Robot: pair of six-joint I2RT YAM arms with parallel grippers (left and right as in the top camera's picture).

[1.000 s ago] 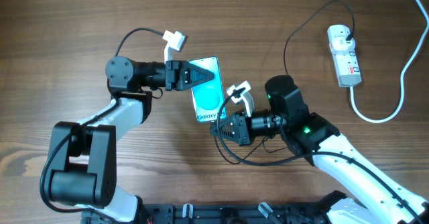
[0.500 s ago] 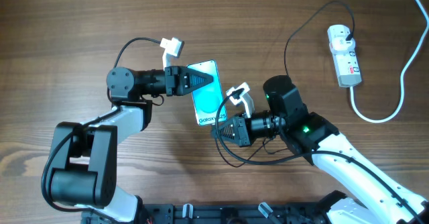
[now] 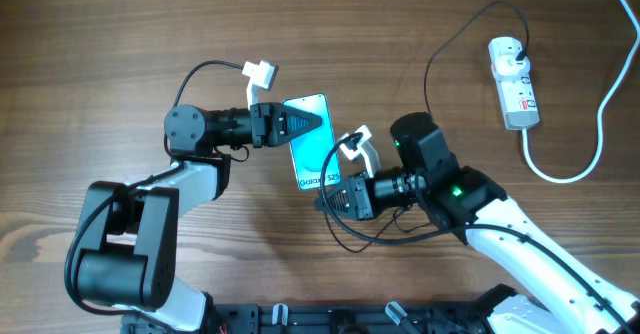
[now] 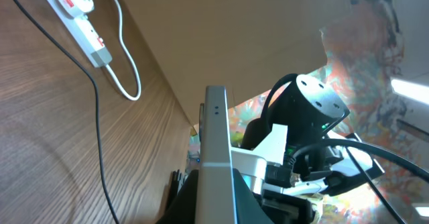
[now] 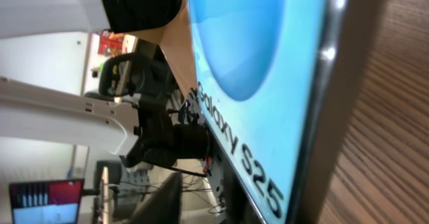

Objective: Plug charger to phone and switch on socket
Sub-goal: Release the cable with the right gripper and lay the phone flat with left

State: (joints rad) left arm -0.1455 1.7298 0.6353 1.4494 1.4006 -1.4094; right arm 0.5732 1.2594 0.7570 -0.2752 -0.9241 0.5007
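The phone (image 3: 311,146), cyan screen up with "Galaxy S25" at its near end, is held well above the table. My left gripper (image 3: 292,123) is shut on its far end. In the left wrist view the phone (image 4: 216,137) shows edge-on between my black fingers. My right gripper (image 3: 330,196) is at the phone's near end, opening around the charger's plug; the tip itself is hidden. The phone's screen (image 5: 255,70) fills part of the right wrist view. The black charger cable (image 3: 430,69) runs from the socket (image 3: 513,84) at the far right and loops under my right arm.
The socket's thick white cord (image 3: 590,139) curves off the right edge. In the left wrist view the socket (image 4: 80,16) and black cable (image 4: 95,117) lie on the wood. A loop of black cable (image 3: 350,239) lies below my right gripper.
My left gripper has carried the phone a little nearer, toward my right gripper. The right gripper has shifted slightly nearer, staying at the phone's near end.
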